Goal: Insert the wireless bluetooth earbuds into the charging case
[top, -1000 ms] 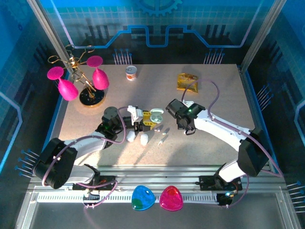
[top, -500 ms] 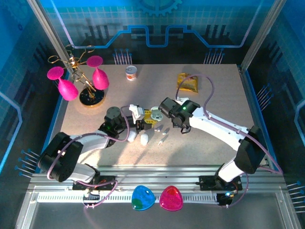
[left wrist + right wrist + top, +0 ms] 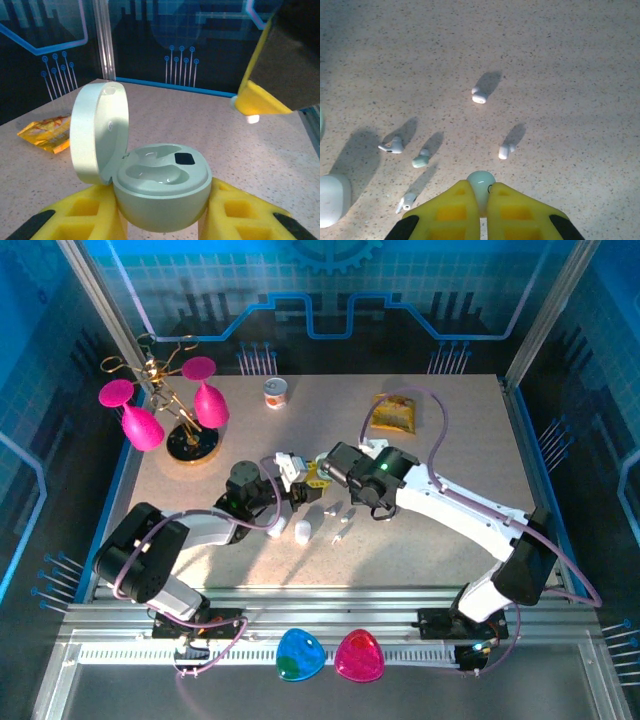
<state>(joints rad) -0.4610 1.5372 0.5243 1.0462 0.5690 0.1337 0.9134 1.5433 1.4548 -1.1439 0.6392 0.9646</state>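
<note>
Earbud gripped, case held open.
A pale-green earbud (image 3: 481, 184) is pinched in the shut right jaws; the open charging case (image 3: 160, 185) is clamped by the left jaws. The earbud is judged light and slippery, best taken across its body. Loose earbuds (image 3: 506, 150) on the table (image 3: 570, 60) are shown by the right wrist view, the case's empty wells by the left.

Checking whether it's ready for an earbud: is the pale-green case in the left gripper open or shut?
Open. The case has its lid hinged up at one side, exposing both wells, which look empty.
</note>
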